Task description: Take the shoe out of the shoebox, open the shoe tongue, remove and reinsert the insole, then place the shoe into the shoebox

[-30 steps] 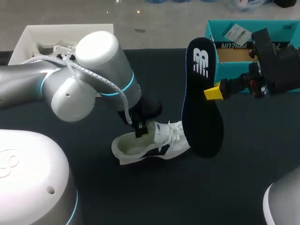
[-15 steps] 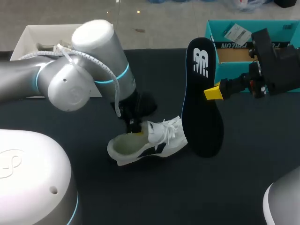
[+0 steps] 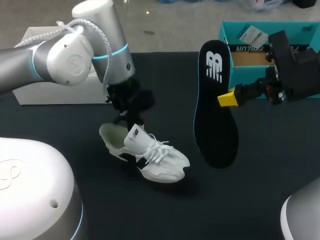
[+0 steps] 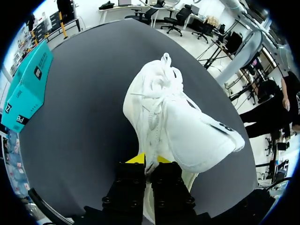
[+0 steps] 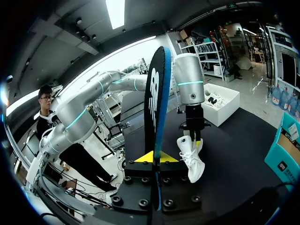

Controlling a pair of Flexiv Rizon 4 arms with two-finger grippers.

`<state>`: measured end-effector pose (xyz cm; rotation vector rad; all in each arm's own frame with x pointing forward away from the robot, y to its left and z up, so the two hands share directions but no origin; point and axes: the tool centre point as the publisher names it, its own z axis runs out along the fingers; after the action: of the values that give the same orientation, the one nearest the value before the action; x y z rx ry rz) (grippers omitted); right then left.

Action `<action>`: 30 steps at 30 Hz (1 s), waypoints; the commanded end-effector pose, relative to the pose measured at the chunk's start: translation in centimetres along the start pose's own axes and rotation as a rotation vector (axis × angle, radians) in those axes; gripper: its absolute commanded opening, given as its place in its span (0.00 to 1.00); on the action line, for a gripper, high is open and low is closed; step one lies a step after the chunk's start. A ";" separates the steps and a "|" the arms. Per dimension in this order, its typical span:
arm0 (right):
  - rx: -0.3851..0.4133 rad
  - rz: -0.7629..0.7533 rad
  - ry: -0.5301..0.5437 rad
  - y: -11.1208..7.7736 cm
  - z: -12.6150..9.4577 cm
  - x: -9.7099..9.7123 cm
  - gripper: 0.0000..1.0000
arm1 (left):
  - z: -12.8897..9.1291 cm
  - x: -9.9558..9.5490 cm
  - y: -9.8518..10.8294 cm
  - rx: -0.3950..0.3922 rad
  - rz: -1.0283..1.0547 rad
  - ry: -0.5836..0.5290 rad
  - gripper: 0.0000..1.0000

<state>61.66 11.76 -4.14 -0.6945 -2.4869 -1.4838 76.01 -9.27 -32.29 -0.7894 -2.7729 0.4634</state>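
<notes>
Blk matte table (image 3: 260, 200), overhead light.

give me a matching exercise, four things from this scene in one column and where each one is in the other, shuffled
Things:
1. white lace-up sneaker
2. black foam insole
3. teal cardboard shoebox
4. white open-top box

Places:
A. held upright in the right pincer
B. at the back left
C. gripped by the left pincer
D. at the back right

Pairs: 1-C, 2-A, 3-D, 4-B
</notes>
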 end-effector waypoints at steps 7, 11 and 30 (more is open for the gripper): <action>0.007 0.002 0.002 0.4 0.3 -0.2 0.00 | -1.7 -0.2 -1.4 -0.006 0.458 0.151 0.00; 0.007 0.002 0.002 0.4 0.3 -0.2 0.00 | -1.7 -0.2 -1.4 -0.006 0.458 0.151 0.00; 0.007 0.002 0.002 0.4 0.3 -0.2 0.00 | -2.6 -2.5 -1.9 -0.134 0.740 0.328 0.00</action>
<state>61.66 11.76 -4.13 -0.6944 -2.4869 -1.4837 77.13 -10.61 -29.86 -1.7554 -2.2376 0.3178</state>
